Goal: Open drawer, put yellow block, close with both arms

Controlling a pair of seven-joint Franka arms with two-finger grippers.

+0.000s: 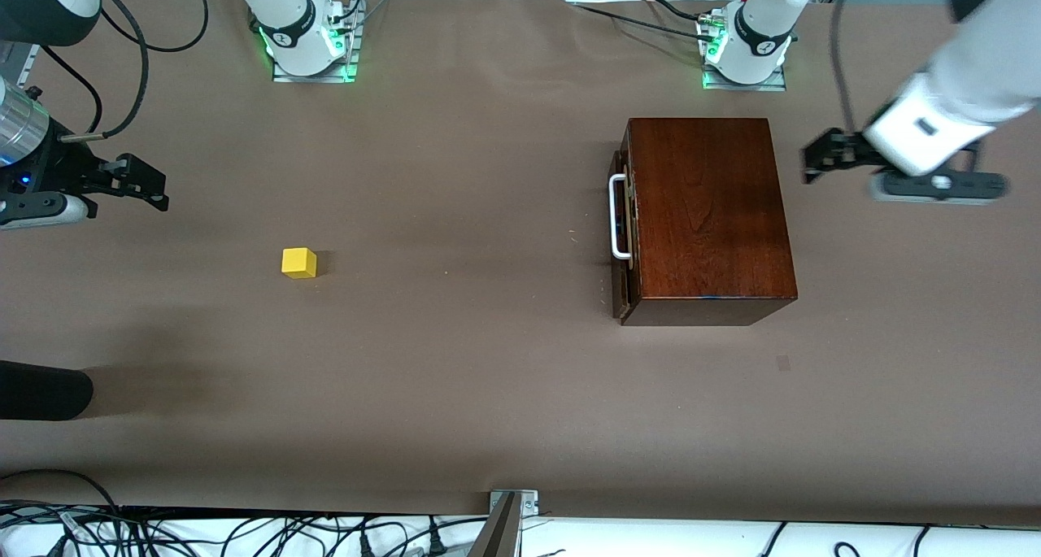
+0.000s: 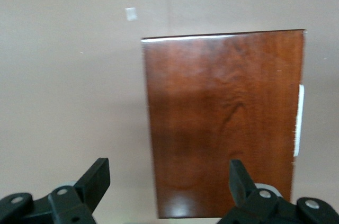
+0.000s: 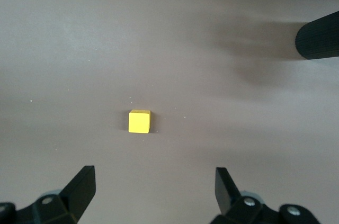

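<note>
The mahogany box (image 1: 707,215) stands toward the left arm's end of the table. Its drawer (image 1: 622,215) is shut, and the white bar handle (image 1: 618,217) faces the right arm's end. The yellow block (image 1: 298,263) lies alone on the table toward the right arm's end. My left gripper (image 1: 812,160) is open and empty, up over the table beside the box's back end. Its wrist view shows the box top (image 2: 222,123) and the handle (image 2: 298,121), off to the right beyond the right-hand finger. My right gripper (image 1: 150,184) is open and empty, apart from the block (image 3: 139,122).
A black cylinder (image 1: 41,390) juts in at the right arm's end, nearer the front camera than the block; it also shows in the right wrist view (image 3: 318,38). A small pale mark (image 1: 782,363) lies on the brown table cover. A metal bracket (image 1: 512,504) sits at the front edge.
</note>
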